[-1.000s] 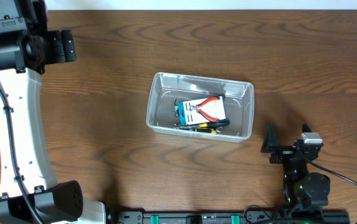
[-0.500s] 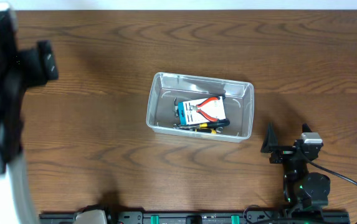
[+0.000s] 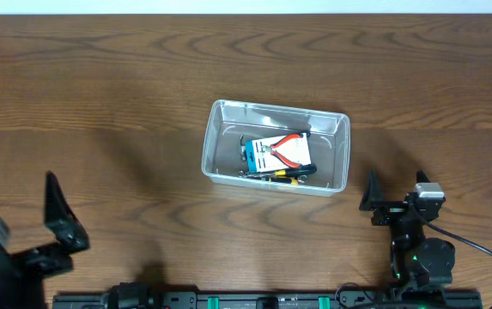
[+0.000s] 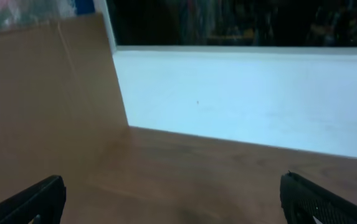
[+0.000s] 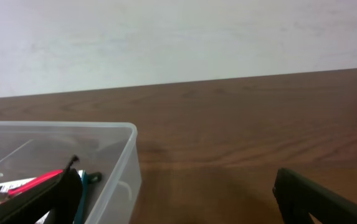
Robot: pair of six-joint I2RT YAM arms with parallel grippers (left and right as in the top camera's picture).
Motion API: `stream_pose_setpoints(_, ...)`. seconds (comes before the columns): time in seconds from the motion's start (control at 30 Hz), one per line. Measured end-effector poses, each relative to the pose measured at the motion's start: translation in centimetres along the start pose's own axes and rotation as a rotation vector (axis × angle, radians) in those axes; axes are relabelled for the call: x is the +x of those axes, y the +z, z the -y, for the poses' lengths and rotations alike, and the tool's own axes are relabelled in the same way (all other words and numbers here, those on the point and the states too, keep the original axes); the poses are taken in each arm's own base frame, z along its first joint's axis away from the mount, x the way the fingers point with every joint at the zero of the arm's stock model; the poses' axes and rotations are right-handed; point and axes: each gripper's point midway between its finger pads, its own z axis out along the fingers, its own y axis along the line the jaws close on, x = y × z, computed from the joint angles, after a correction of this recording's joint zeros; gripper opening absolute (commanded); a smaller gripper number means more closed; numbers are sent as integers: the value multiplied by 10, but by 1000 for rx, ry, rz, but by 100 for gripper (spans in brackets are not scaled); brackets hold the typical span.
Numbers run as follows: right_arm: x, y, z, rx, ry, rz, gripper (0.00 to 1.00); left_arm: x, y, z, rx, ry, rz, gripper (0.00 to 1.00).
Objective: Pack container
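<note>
Container point(image 3: 225, 137) with pliers point(image 3: 289, 146) and box point(image 3: 258, 160)

You're working at what looks like a robotics lab station: a wood-grain bench point(image 3: 100, 103) set against a plain white wall point(image 5: 166, 37), with a black mounting rail point(image 3: 263, 301) along its near edge and a black cable point(image 3: 486, 249) trailing at the near right.
</note>
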Motion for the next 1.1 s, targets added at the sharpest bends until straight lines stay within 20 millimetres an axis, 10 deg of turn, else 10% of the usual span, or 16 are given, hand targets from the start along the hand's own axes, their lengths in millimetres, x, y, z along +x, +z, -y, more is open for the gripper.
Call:
stream_pose_setpoints(0.6,0,0,0,0,0,0,99,213,103,32,57,-244,-59,98)
stream_pose_setpoints(1.1,0,0,0,0,0,0,99,266,109,42,103,-273,-68,98)
